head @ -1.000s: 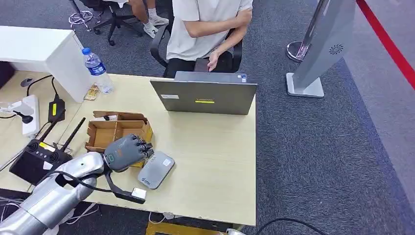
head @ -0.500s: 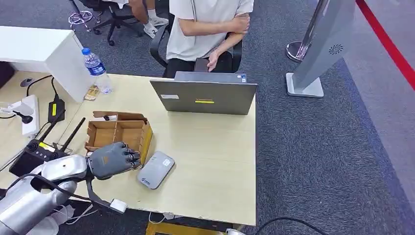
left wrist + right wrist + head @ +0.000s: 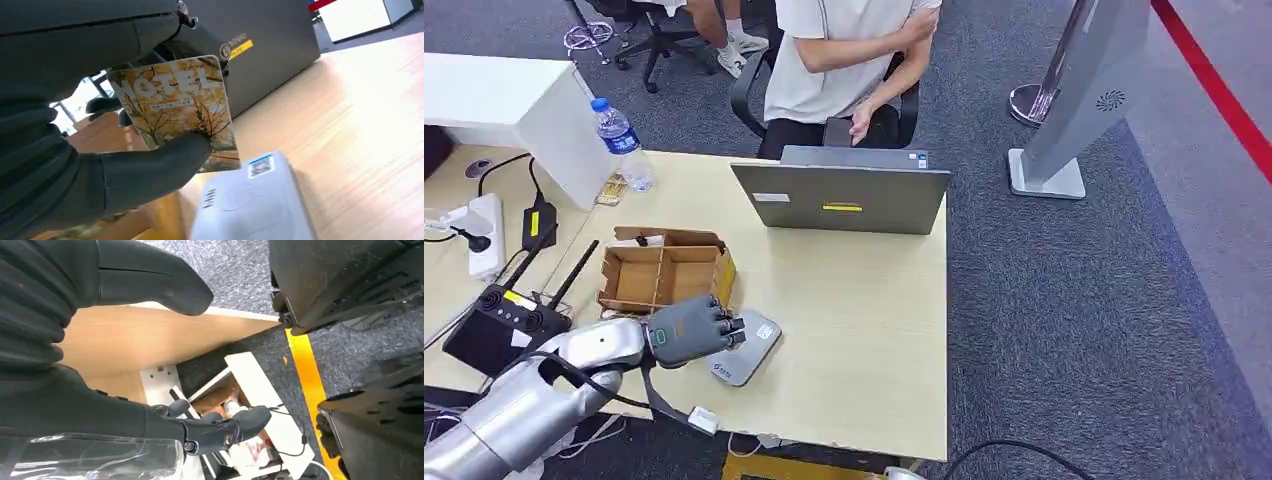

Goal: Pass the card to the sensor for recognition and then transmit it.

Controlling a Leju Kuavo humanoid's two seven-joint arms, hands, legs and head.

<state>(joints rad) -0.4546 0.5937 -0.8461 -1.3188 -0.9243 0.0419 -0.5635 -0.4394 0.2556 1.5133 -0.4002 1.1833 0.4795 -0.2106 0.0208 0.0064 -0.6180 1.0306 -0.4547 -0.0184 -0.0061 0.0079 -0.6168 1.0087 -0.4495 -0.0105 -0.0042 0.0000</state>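
My left hand holds the card pinched between the thick thumb and the darker fingers behind it, and the card hangs just above the near end of the grey sensor that lies flat on the table, close to the cardboard box. I think the recognition step is in progress, and the passing on is not yet done. What could go wrong: the card is thin, stiff and glossy, with a printed picture of autumn trees and rounded corners, so it can slide out of my pinch if I tilt it more or if its edge knocks on the sensor. My thumb covers only the lower part of the card, which gives a small hold. The sensor is a smooth plastic slab with rounded corners and a small code sticker; it looks light, so a push from my fingers could make it slip on the smooth pale wood and move toward the table edge. If the card is too tilted or too far to the side, the reading may fail. The box has thin walls and dividers and could be bumped by my arm. My right hand hangs beside the table with the fingers apart and holds nothing.
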